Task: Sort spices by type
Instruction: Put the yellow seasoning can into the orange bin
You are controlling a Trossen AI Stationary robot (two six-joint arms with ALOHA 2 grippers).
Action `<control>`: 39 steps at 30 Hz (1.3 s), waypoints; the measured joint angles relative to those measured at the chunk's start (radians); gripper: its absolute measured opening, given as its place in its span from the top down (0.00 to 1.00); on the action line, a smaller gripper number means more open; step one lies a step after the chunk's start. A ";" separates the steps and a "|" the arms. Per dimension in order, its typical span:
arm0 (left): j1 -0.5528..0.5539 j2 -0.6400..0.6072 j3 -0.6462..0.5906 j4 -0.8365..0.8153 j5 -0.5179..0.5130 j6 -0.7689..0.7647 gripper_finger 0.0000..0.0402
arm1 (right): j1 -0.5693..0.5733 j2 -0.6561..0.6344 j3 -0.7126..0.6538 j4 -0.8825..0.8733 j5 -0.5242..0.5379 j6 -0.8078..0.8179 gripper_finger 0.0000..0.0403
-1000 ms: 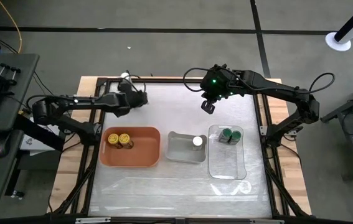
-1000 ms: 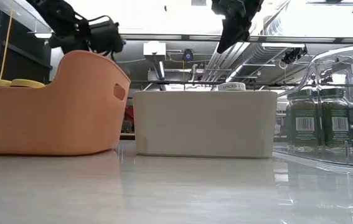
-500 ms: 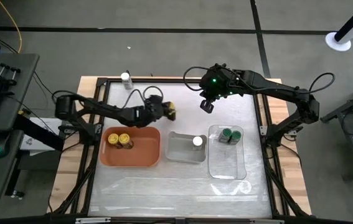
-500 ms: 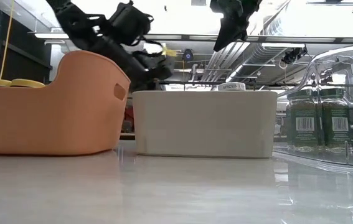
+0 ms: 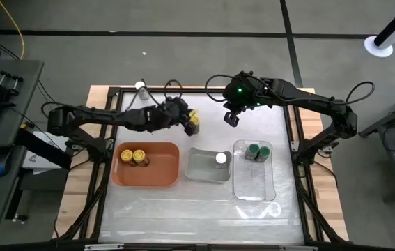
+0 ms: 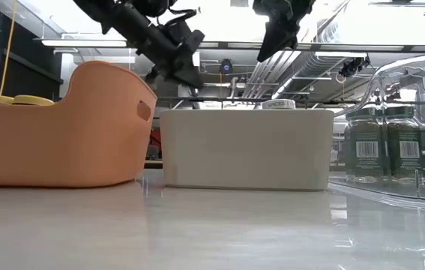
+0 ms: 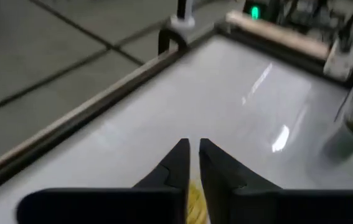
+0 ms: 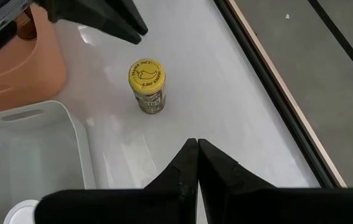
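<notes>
Pale tabletop [image 5: 204,202] carries three trays in a row. At its 11 o'clock corner a white-lidded jar [image 5: 140,86] stands alone, still unsorted. The orange tray [image 5: 169,174] holds two yellow-lidded jars [image 5: 135,157].

A second ago the left arm was drawn back near that far corner. It has since swung across toward the middle, with something yellow up at its tips half a second ago. Now the left gripper [image 5: 182,118] hangs over the table's centre, at about 1 o'clock from the orange tray. Its fingers [image 7: 179,163] are all but pressed together, only a thin slit between them. They pinch nothing that I can make out.

Just beside it, at its 3 o'clock, a third yellow-lidded jar [image 8: 146,84] stands upright on the bare surface. It is clear of the dark finger tips in the right wrist view. By my reading the jar stands loose short of the orange tray. It probably still has to join its two matches there.

The grey tray [image 5: 200,171], at 5 o'clock from that jar, holds one white-lidded jar [image 5: 220,158]. The right gripper [image 5: 232,118] has not shifted. It hovers at 3 o'clock of the loose jar with its fingers [image 8: 187,163] squeezed together on nothing. The clear tray [image 5: 253,188] holds two green-lidded jars [image 5: 256,151].
</notes>
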 joint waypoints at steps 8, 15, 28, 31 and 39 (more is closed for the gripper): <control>0.086 -0.023 0.075 -0.196 0.244 0.030 0.63 | 0.001 -0.003 0.000 -0.075 -0.001 0.011 1.00; 0.126 -0.011 0.190 -0.345 0.377 0.156 0.29 | 0.001 -0.057 0.000 -0.171 -0.004 0.057 1.00; 0.160 0.207 0.357 -0.549 0.393 0.179 0.15 | 0.001 -0.186 0.000 -0.187 -0.003 0.158 1.00; 0.155 0.246 0.375 -0.557 0.371 0.179 0.15 | 0.001 -0.186 0.000 -0.190 0.015 0.158 1.00; 0.150 0.324 0.393 -0.584 0.339 0.194 0.15 | 0.001 -0.186 0.000 -0.187 0.017 0.165 1.00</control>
